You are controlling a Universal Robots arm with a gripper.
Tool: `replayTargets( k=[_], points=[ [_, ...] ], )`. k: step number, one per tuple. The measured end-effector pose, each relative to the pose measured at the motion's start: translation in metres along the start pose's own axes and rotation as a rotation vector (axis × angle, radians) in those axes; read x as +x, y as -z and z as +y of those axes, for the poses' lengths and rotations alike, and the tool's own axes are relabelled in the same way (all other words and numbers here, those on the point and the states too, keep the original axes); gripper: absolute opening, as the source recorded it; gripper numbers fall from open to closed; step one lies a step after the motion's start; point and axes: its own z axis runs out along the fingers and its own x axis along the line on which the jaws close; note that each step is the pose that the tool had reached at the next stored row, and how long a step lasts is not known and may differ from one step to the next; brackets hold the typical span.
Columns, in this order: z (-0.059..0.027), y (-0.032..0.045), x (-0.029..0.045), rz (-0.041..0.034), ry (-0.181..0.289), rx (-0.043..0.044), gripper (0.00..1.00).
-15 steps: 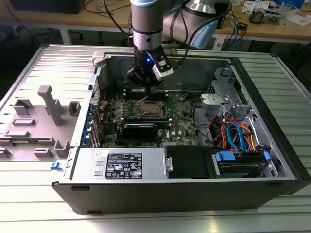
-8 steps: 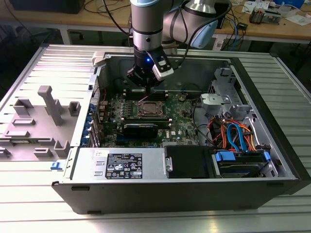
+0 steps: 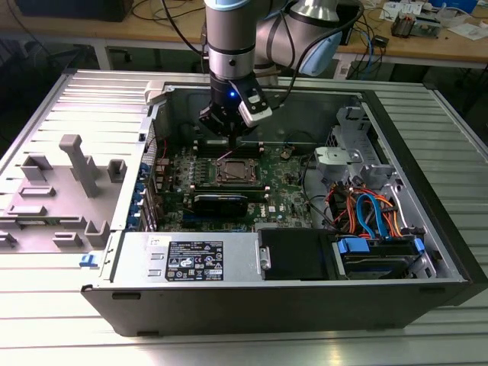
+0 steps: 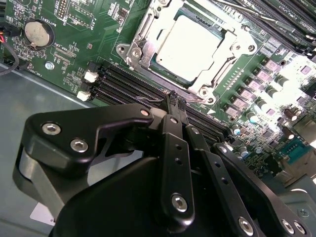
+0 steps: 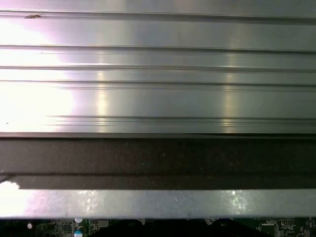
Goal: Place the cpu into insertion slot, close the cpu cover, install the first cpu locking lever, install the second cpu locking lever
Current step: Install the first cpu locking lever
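Claw [image 4: 176, 102], narrow and empty, is held lower centre; cpu [image 4: 190, 47] is framed by cpu cover [image 4: 143, 37] upper centre; lever locking is judged underway, needing precise hooking

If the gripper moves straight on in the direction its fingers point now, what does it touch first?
Most likely the long black memory slots: the gripper aims at them, just beside the insertion slot. Depth is unclear, so the slot's metal rim is also possible.
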Motion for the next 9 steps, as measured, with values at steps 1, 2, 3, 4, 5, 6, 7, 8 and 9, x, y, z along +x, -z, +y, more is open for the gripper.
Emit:
replayTargets(
  k=[1, 2, 3, 4, 5, 6, 7, 8, 9],
  points=[
    [0.0, -0.0001, 0.0, 0.0, 0.0, 0.0, 0.11],
    [0.0, -0.0003, -0.0001, 0.0, 0.0, 0.0, 0.11],
    [0.0, -0.0005, -0.0001, -0.0001, 0.0, -0.0001, 0.11],
    [0.0, -0.0006, -0.0002, -0.0001, 0.0, -0.0001, 0.11],
    [0.0, -0.0009, -0.0005, -0.0001, 0.0, -0.0001, 0.11],
    [0.0, -0.0011, -0.0008, 0.0, 0.0, 0.0, 0.11],
    [0.0, -0.0013, -0.0012, -0.0001, -0.001, 0.0001, 0.11],
    [0.0, -0.0015, -0.0017, 0.0, -0.001, 0.0002, 0.11],
    [0.0, -0.0017, -0.0022, -0.0001, -0.001, 0.0002, 0.11]
  ],
)
